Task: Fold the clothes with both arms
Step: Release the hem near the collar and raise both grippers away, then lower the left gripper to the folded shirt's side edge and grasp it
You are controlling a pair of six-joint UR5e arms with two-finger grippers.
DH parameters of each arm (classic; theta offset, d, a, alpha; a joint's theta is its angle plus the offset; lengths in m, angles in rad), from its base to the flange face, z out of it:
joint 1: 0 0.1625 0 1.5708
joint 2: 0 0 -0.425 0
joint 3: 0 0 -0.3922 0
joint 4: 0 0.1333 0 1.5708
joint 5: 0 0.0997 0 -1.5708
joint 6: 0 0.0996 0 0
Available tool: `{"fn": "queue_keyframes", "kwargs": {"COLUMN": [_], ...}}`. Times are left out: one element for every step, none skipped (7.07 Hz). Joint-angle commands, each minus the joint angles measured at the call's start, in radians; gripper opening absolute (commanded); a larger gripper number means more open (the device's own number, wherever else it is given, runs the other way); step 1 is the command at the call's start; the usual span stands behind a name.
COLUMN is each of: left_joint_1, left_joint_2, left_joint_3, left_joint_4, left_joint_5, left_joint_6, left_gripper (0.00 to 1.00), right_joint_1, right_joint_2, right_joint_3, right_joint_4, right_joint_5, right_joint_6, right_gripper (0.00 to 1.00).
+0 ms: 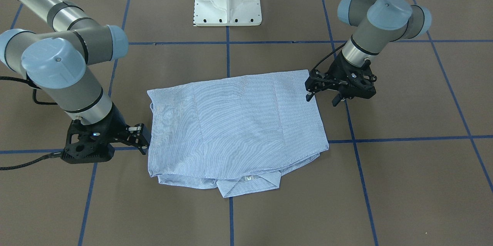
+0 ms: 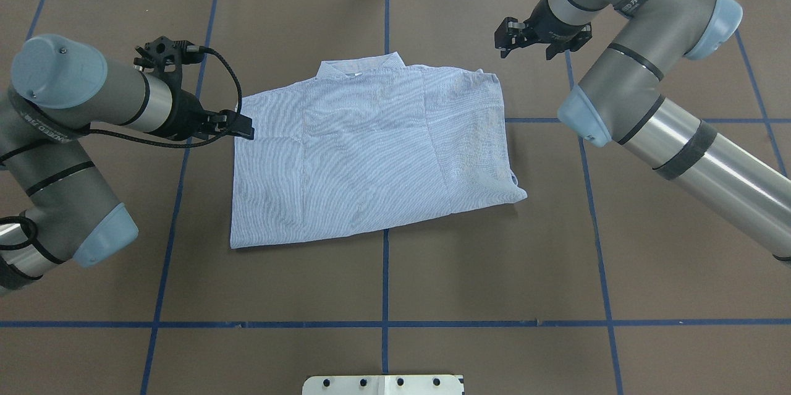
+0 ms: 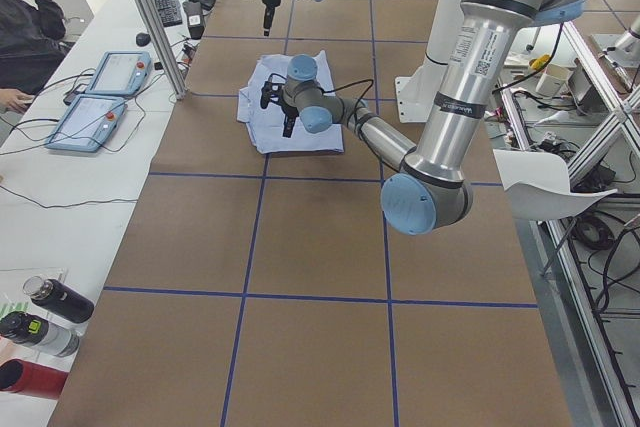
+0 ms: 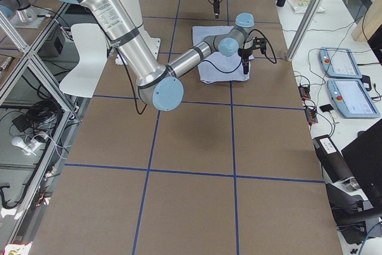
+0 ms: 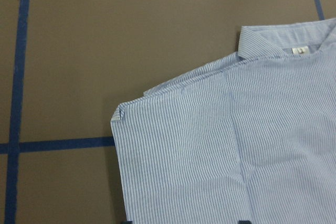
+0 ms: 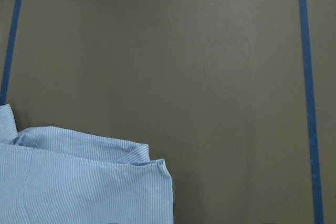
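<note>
Left gripper (image 2: 243,125): hung low just at the left edge of the shirt (image 2: 371,154), near its shoulder fold, fingers apart and nothing between them. Shirt: lay flat in the middle of the table (image 2: 432,277), between both grippers, folded to a rough rectangle, sleeves tucked in, collar (image 2: 361,66) with its small white label (image 5: 300,50) on the side far from the robot. Right gripper (image 2: 525,52): hung higher, beside the far right corner of the shirt and not touching it, fingers also apart and empty. Probably next: to grasp the shirt with the left gripper alone. Could go wrong in several ways. If closed on the top layer only, would peel the fold open. If lowered straight from the right position, might pinch bare table and miss the cloth. If lifted unevenly, would skew the rectangle.
</note>
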Motion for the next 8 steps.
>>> {"fn": "queue_keyframes", "kwargs": {"left_joint_1": [0.077,0.12,0.145,0.181,0.218,0.231,0.237,0.249], "left_joint_2": [0.065,0.098,0.11,0.112,0.113,0.121,0.124,0.124], "left_joint_3": [-0.035,-0.032,-0.032,-0.032,-0.032,-0.034,-0.034,-0.034], "left_joint_4": [-0.024,-0.064,-0.069,-0.07,-0.069,-0.069,-0.069,-0.069], "left_joint_5": [0.014,0.046,0.052,0.054,0.084,0.085,0.085,0.091], "left_joint_6": [-0.044,-0.05,-0.055,-0.097,-0.122,-0.125,-0.144,-0.179], "left_gripper": [1.0,1.0,1.0,1.0,1.0,0.96,0.83,0.71], "right_joint_1": [0.019,0.019,0.019,0.017,0.019,0.019,0.019,0.019], "right_joint_2": [-0.009,-0.009,-0.01,-0.016,-0.02,-0.02,-0.021,-0.021], "right_joint_3": [-0.001,0.001,0.001,0.001,0.006,0.004,0.006,0.016], "right_joint_4": [-0.006,-0.005,-0.005,0.003,0.004,0.004,0.006,0.006], "right_joint_5": [0.01,0.012,0.012,0.012,0.013,0.013,0.012,0.012], "right_joint_6": [-0.045,-0.045,-0.045,-0.045,-0.043,-0.043,-0.043,-0.039], "right_gripper": [1.0,1.0,1.0,1.0,1.0,1.0,1.0,1.0]}}
